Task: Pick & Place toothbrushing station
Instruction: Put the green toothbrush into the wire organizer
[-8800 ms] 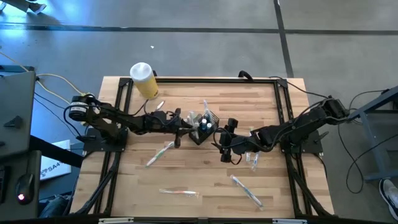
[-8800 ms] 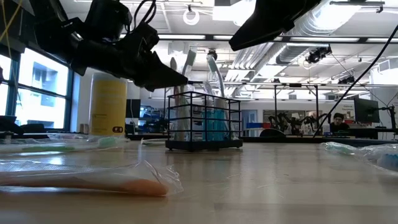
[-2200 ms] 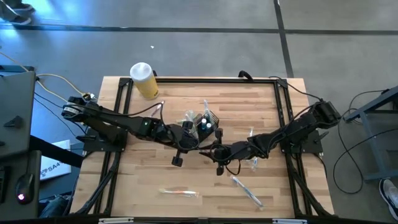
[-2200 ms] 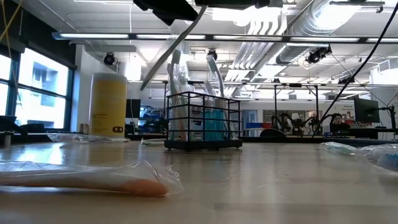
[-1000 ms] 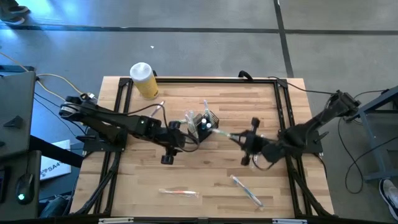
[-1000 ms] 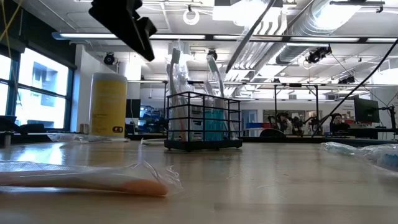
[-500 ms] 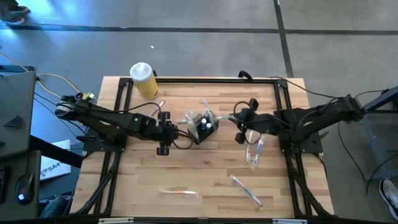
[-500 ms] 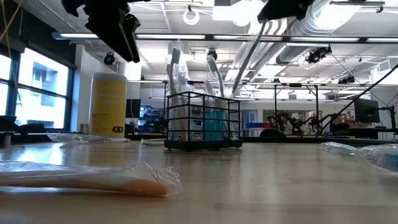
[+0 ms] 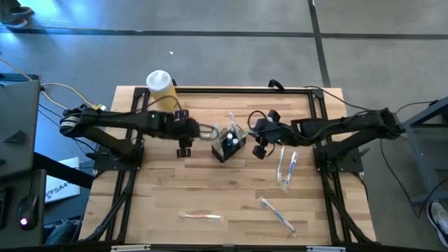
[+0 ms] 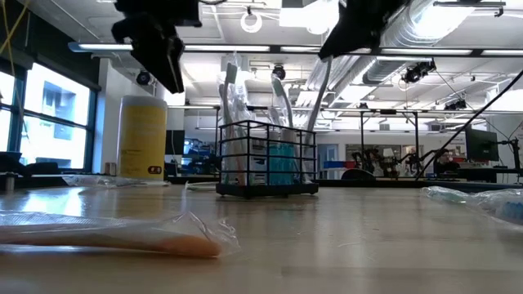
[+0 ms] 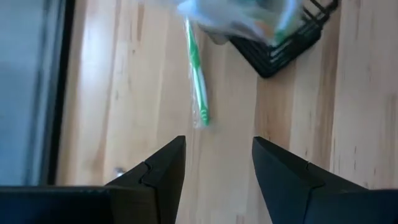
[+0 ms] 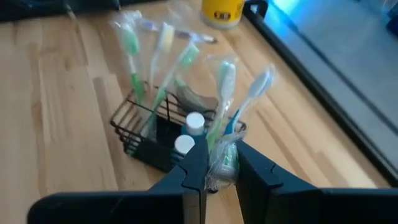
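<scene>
Seen from above, a wooden table (image 9: 231,203) holds two dark arms reaching toward its middle. At the far left corner stands a yellow jar (image 9: 162,90) with a white lid. Right of it, the left gripper (image 9: 199,131) hovers above the table just left of the caddy, its fingers (image 11: 163,171) apart with nothing between them; past them, its wrist camera shows a wrapped green toothbrush (image 11: 198,81) leaning out of the caddy.

At the middle of the table stands the caddy (image 9: 229,143), a small black wire basket, upright, with wrapped toothbrushes (image 12: 219,99) and two white-capped tubes (image 12: 188,132) standing in it. The low view shows the caddy (image 10: 267,159) resting flat on the table, both arms above it.

Just right of the caddy is the right gripper (image 9: 257,130). Its fingers (image 12: 194,163) are nearly together, pinching a wrapped brush (image 12: 231,130).

Further right, two wrapped brushes lie on the table, and two more lie near the front edge, one left (image 9: 201,216), one right (image 9: 278,213).
</scene>
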Controlling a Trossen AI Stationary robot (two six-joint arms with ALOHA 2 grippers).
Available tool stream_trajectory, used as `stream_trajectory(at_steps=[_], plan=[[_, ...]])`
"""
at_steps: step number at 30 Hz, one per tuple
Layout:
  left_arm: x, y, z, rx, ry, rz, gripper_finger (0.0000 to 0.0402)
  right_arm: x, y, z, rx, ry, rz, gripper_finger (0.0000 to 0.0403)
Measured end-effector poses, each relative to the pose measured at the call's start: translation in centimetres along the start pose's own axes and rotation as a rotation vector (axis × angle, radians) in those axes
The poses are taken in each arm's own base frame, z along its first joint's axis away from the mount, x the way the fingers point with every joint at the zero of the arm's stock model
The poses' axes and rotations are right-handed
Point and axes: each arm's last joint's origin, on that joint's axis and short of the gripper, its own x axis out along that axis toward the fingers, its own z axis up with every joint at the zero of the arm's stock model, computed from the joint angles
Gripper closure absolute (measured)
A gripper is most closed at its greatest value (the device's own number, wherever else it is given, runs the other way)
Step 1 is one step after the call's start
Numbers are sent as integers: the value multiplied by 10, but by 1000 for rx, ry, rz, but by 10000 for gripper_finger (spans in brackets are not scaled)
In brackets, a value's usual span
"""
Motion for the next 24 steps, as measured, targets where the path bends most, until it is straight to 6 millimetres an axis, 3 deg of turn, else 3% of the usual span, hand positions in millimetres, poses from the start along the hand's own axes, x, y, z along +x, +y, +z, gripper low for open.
stream_trajectory(at_steps=[5,11,18,24], plan=[[12,18,4,-42,-85,-105,224,21,-6,-3,35,66,6,357],[40,31,-5,-54,-193,-230,224,37,-10,-6,45,122,25,357],[71,40,-29,-131,-236,-253,224,45,-12,-8,66,153,52,356],[82,38,-40,-152,-256,-292,224,48,-15,-7,83,155,61,356]])
